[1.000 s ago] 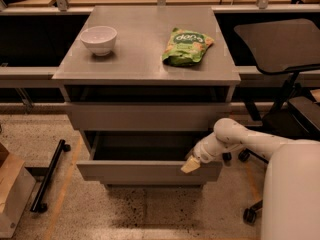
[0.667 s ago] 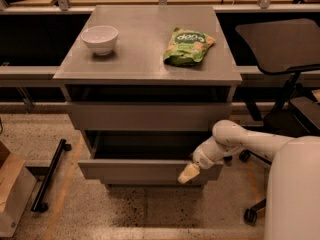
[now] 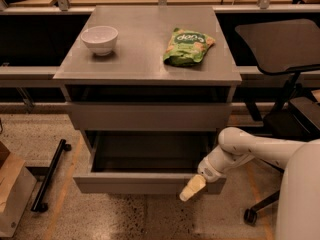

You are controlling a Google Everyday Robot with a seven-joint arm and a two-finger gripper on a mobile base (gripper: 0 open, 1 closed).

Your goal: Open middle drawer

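Note:
The grey cabinet [image 3: 150, 66] has its middle drawer [image 3: 130, 183] pulled out toward me, so its shallow grey box interior [image 3: 150, 151] shows. Another flat grey drawer front [image 3: 150, 116] sits above it, with a dark gap under the cabinet top. The lowest drawer is hidden beneath the open one. My gripper [image 3: 192, 188], cream-tipped on a white arm [image 3: 240, 151], is against the right part of the open drawer's front, low on the panel.
A white bowl [image 3: 99, 39] and a green snack bag [image 3: 187, 46] lie on the cabinet top. A black office chair [image 3: 280, 39] stands at the right. A black wheeled bar [image 3: 50, 176] and a cardboard box [image 3: 12, 194] are on the floor at the left.
The middle drawer has slid further out toward me. My gripper has moved with its front, toward the camera.

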